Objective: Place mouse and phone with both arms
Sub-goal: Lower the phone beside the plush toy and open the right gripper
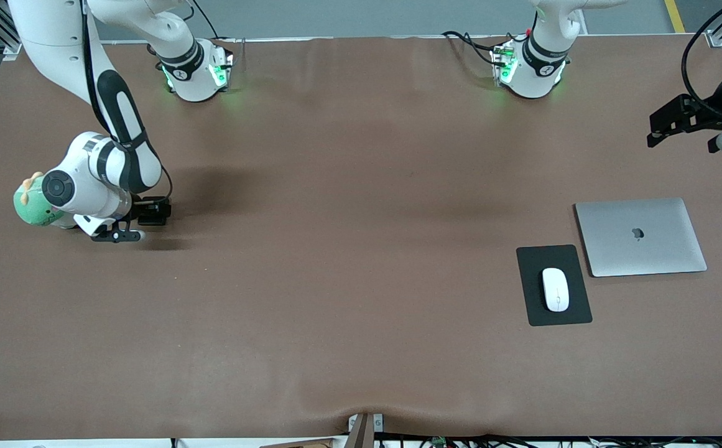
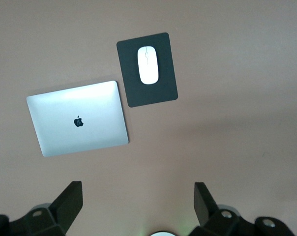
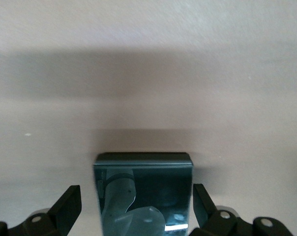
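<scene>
- Black fingers of the right gripper (image 1: 125, 229) stand spread wide, low over the brown table (image 1: 336, 249) at the right arm's end; in the right wrist view one finger (image 3: 65, 206) shows on each side of the phone (image 3: 143, 194), with a gap between each finger and the phone's edges.
- Between those open fingers the phone lies flat on the table, its glossy black face mirroring the arm above it; in the front view the wrist hides all but its black end.
- Just beside the right wrist sits a green plush toy (image 1: 34, 202), partly covered by the arm.
- Up over the table edge at the left arm's end hangs the left gripper (image 1: 678, 127), fingers (image 2: 65, 204) wide apart and holding nothing.
- Below that left gripper, seen from its wrist camera, lies a closed silver laptop (image 2: 77, 118), lid up with its logo showing.
- Just beside the laptop, nearer the front camera, lies a black mouse pad (image 1: 553, 285), close to the laptop's corner.
- On the pad rests the white mouse (image 1: 556, 289), well apart from both grippers.
</scene>
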`<move>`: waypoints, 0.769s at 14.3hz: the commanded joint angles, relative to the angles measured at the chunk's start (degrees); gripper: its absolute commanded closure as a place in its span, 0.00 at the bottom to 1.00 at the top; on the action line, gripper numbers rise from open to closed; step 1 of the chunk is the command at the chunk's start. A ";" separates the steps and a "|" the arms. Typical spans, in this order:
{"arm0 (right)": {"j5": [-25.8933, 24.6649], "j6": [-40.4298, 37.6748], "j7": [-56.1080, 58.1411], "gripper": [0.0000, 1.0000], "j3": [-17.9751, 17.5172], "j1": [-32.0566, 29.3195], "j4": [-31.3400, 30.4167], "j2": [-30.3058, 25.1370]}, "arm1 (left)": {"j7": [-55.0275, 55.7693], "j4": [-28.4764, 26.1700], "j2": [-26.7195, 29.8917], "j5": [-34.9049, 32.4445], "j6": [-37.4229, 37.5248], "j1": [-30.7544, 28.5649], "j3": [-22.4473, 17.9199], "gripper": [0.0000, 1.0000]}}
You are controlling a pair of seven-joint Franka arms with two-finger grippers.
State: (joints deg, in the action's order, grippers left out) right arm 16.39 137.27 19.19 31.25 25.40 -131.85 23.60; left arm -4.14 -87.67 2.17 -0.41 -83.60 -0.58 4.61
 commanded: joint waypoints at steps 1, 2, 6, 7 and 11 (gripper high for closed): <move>-0.22 -12.32 -0.03 0.00 0.04 -0.26 7.89 -1.27 | 4.11 -0.66 1.44 0.32 1.77 3.29 -0.91 0.00; -0.22 -18.38 -0.12 0.00 0.04 -0.52 11.75 -1.28 | 5.09 -0.75 1.35 0.32 2.04 3.56 -1.09 0.00; -0.48 -28.61 0.23 0.00 1.00 -0.70 20.91 -1.80 | 5.63 -0.92 1.17 0.32 1.78 3.74 -1.27 0.00; -0.48 -32.64 0.41 0.00 1.53 -1.49 24.59 -1.63 | 5.63 -1.01 0.83 0.32 1.34 3.65 -1.27 0.00; -0.75 -45.59 -0.12 0.00 -0.30 -7.11 38.75 -0.75 | 5.63 -1.19 0.21 0.94 0.02 3.04 -1.00 0.00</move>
State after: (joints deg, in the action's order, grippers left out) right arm 16.39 95.96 19.19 32.83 21.26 -99.44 22.31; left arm 1.17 -88.35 2.08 -0.41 -82.82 2.46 3.79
